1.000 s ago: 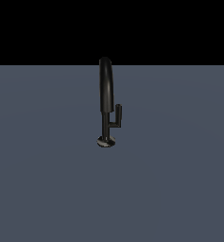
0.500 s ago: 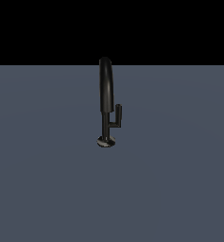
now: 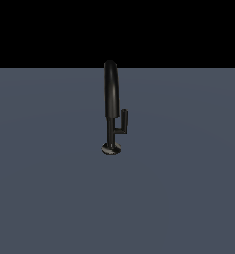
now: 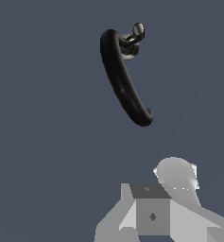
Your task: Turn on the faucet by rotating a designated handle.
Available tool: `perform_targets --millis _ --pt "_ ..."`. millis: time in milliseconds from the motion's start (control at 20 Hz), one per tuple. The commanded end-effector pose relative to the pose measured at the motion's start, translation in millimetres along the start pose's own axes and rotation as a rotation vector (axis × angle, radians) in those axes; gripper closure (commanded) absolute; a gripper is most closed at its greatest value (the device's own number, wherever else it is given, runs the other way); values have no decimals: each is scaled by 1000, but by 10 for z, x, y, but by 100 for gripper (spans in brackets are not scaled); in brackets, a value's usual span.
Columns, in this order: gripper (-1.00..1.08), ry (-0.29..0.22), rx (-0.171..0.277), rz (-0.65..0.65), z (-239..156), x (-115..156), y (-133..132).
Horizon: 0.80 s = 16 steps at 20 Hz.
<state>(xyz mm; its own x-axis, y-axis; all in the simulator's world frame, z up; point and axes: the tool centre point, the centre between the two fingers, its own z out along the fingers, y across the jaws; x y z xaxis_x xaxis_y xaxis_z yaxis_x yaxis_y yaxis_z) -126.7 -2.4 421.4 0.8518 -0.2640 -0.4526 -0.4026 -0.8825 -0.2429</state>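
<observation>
The short black L-shaped handle juts from the thin stem of the glossy black tall faucet toward the exterior view's right, a thin bar ending in a stubby rod that stands upright, so its grippable long axis runs vertically. It sits low on the stem, just above the small round disc base resting on the flat grey-blue bench.

In the wrist view the handle shows beyond the thick arched spout, which lies between it and the pale grey gripper body. The gripper is well apart from the faucet and touches nothing. Its fingers show at the bottom of the wrist view, but I cannot tell whether they are spread or closed. Reaching the rod likely means passing round the spout.
</observation>
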Motion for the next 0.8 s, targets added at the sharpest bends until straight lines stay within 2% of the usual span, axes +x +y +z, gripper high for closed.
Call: perform_targets --millis 0,750 --pt "108 -39 37 37 22 158 -21" --pt "108 -290 273 267 293 1124 -48"
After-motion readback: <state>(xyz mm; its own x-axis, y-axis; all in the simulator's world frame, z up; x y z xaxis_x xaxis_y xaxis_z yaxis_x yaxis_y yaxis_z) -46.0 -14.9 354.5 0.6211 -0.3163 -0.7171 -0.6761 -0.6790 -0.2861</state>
